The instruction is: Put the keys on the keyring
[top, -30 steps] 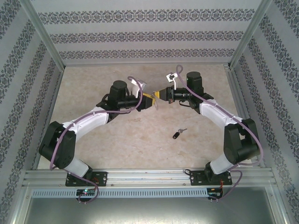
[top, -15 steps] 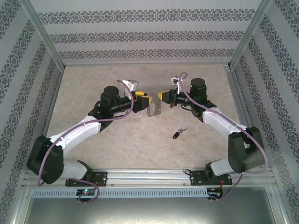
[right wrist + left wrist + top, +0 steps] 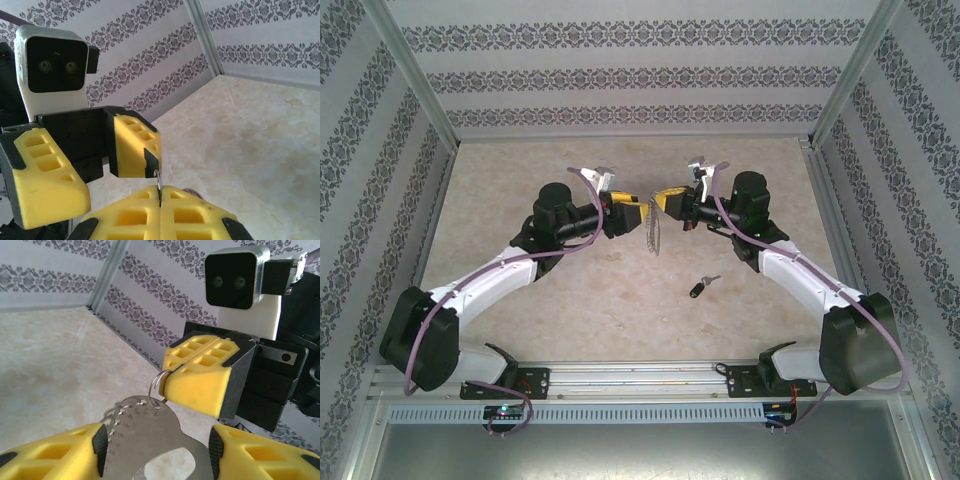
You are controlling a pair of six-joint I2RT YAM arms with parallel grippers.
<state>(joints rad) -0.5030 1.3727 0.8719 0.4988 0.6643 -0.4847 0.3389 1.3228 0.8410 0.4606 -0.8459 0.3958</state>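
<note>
Left tool (image 3: 636, 213) has let go of the keyring (image 3: 652, 234), its yellow fingers spread apart near the two long sides of the grey plate. From above, the keyring sits at the centre of the frame between the two tools and above the desk (image 3: 570, 300). It shows as a thin sliver, its long axis running nearly up and down the frame. In the left wrist view its far end points up the frame at the right tool (image 3: 168, 386), with a toothed edge along its left side. A wire ring (image 3: 156, 384) sits at that far end. The right tool is pinched shut on this ring. The key (image 3: 702, 286) lies on the desk right of centre, well apart from both tools, black head lower left, blade pointing upper right.
</note>
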